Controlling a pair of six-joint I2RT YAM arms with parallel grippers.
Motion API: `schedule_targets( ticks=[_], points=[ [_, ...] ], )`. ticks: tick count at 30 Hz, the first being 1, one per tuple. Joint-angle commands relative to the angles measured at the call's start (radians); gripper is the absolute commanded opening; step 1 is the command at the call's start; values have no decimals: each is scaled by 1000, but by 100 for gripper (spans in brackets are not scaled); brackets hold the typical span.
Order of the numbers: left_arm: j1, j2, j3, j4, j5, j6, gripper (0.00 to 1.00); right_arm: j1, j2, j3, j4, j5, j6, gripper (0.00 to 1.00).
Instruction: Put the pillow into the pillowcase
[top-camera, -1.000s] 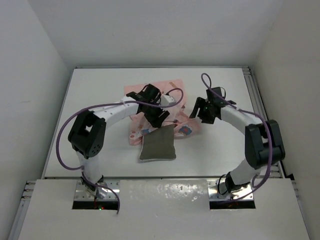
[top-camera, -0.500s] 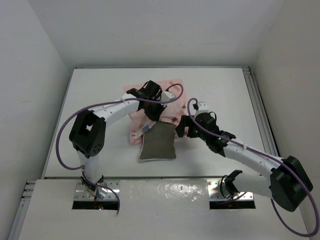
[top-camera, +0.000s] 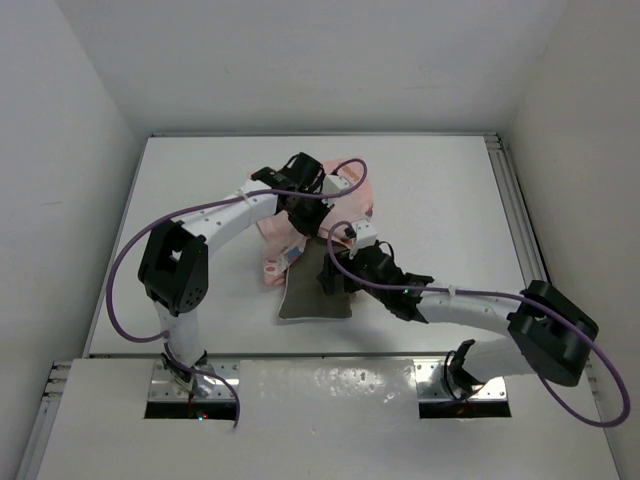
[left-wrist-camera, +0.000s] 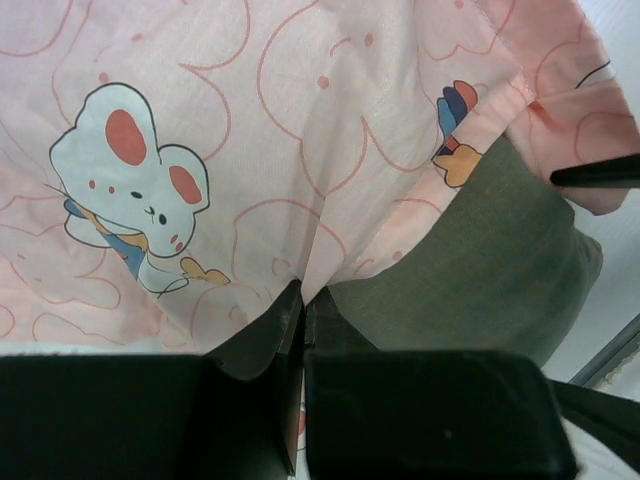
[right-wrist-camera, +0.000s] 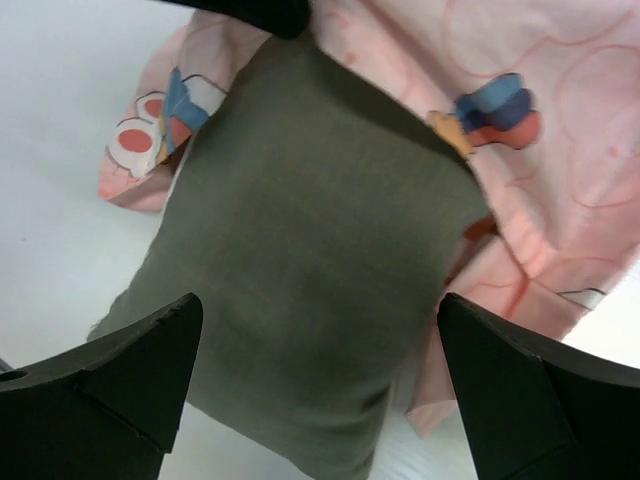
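- left gripper (left-wrist-camera: 302, 300): clenched on the pillowcase (left-wrist-camera: 250, 150), pinching pink fabric right at the hem of the opening (bottom centre of the left wrist view).
- My read: that pinch anchors the mouth, so the case doesn't drag along when the pillow gets pushed.
- Can't tell whether it has one layer or both. If both, the mouth is pinched shut at that spot.
- pillow (right-wrist-camera: 310, 250): flat on the white table (top-camera: 200, 200), centre of the top view. Its far end is tucked under the pink hem; its near end is bare and fully outside.
- Judged progress: insertion started, most of the pillow not yet in.
- right gripper (right-wrist-camera: 320, 300): released, jaws spread wide, holding nothing. It hangs over the exposed grey part, one finger at the lower left and one at the lower right of the right wrist view.
- Likely reason for the wide stance: to span the pillow's width, then grab or shove it toward the opening.
- The case is bunched up, upper centre of the top view, not laid flat.
- Risk: the pillow's far corners snag on the hem.
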Motion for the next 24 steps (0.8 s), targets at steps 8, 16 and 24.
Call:
schedule_targets(
  ticks=[8, 16, 24],
  points=[
    [0, -69, 51, -32, 34, 13, 0, 15, 259, 145, 102, -15, 36, 59],
    [0, -118, 63, -106, 103, 102, 0, -108, 155, 182, 260, -69, 78, 0],
    [-1, -164, 121, -228, 286, 206, 0, -176, 97, 248, 471, -14, 128, 0]
  ],
)
